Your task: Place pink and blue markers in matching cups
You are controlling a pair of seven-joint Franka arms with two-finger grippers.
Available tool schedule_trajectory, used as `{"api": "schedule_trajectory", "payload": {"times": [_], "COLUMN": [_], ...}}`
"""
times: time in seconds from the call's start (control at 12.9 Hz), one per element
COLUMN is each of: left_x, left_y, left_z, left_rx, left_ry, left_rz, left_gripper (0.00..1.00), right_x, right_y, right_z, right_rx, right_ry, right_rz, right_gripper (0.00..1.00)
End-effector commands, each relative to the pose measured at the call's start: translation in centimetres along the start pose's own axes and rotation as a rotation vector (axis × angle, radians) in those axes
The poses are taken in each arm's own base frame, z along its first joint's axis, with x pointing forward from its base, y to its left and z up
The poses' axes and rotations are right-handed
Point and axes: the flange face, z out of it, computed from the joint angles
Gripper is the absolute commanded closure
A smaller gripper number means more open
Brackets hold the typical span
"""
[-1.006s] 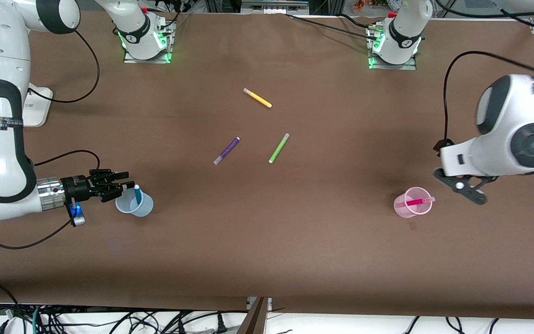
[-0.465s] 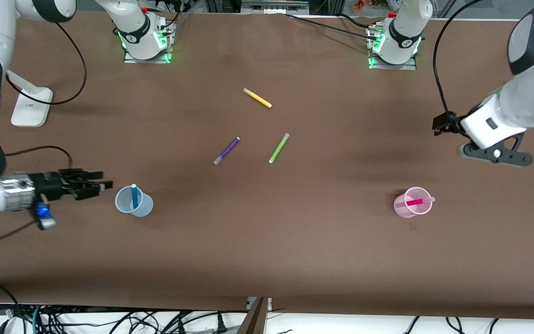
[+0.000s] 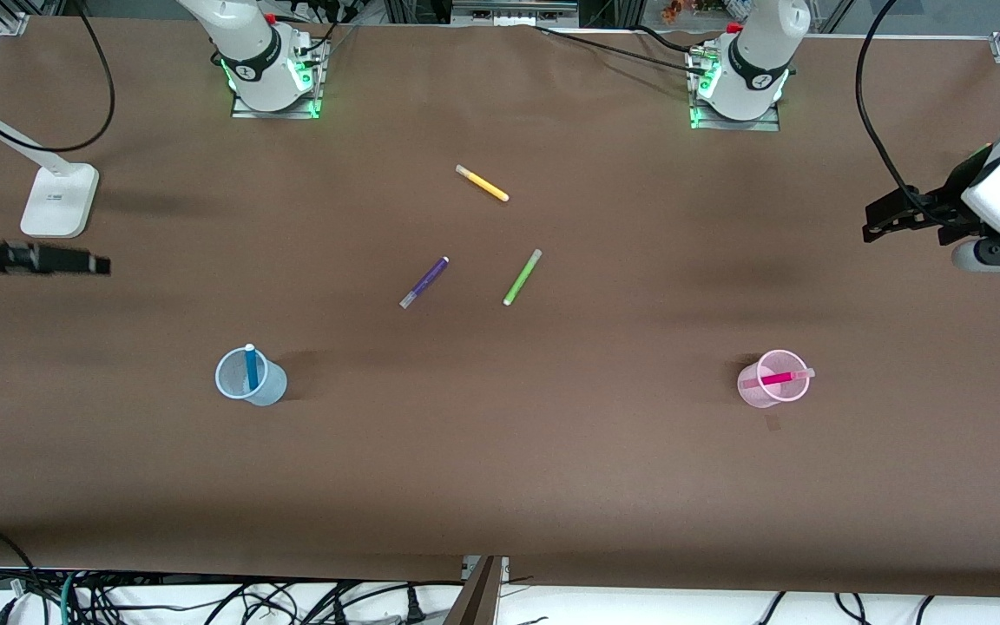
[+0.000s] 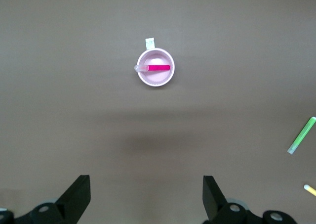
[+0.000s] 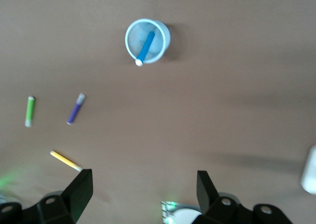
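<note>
The blue marker (image 3: 250,366) stands in the pale blue cup (image 3: 264,388); both show in the right wrist view, marker (image 5: 144,47) in cup (image 5: 157,35). The pink marker (image 3: 778,378) lies across the inside of the pale pink cup (image 3: 769,395); both show in the left wrist view, marker (image 4: 159,67) in cup (image 4: 155,79). My right gripper (image 3: 99,263) (image 5: 143,192) is open and empty, high over the table's right-arm end, well apart from the blue cup. My left gripper (image 3: 878,224) (image 4: 146,194) is open and empty, high over the left-arm end, apart from the pink cup.
A purple marker (image 3: 424,281), a lime-green marker (image 3: 523,276) and a yellow marker (image 3: 482,183) lie loose mid-table, farther from the front camera than the cups. A white stand base (image 3: 59,201) sits near the right arm's end.
The right gripper has drawn away from the blue cup toward the table's end. The left gripper has drawn away from the pink cup. Both markers stay in their cups.
</note>
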Motion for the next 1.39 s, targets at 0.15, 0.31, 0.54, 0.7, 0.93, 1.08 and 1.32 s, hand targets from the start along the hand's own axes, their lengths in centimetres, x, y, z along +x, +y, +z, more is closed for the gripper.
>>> {"api": "schedule_trajectory", "payload": {"times": [0.15, 0.31, 0.54, 0.7, 0.93, 1.08, 1.32], "left_x": [-2.6, -2.5, -2.5, -2.4, -2.5, -2.6, -2.5], "left_y": [1.2, 1.7, 1.8, 1.8, 1.9, 2.0, 1.8], "left_z": [1.6, 1.5, 1.6, 1.7, 1.7, 1.7, 1.7], "left_rx": [0.022, 0.057, 0.057, 0.056, 0.055, 0.053, 0.051], "left_ry": [0.102, 0.111, 0.108, 0.107, 0.099, 0.096, 0.097], "left_rz": [-0.057, -0.043, -0.042, -0.043, -0.041, -0.043, -0.044], "left_gripper": [0.00, 0.00, 0.00, 0.00, 0.00, 0.00, 0.00], "right_x": [-1.7, -2.1, -2.2, -2.4, -3.2, -5.1, -7.4], "right_y": [-4.7, -4.7, -4.7, -4.9, -5.4, -4.6, -4.1], "right_z": [-0.1, -0.2, -0.1, 0.1, 0.7, 0.9, 2.9], "right_rx": [-0.196, -0.194, -0.197, -0.197, -0.201, -0.187, -0.178], "right_ry": [-0.005, -0.015, -0.029, -0.043, -0.045, 0.000, 0.072], "right_rz": [-0.067, -0.062, -0.061, -0.063, -0.063, -0.062, -0.086], "right_gripper": [0.01, 0.01, 0.01, 0.01, 0.01, 0.01, 0.01]}}
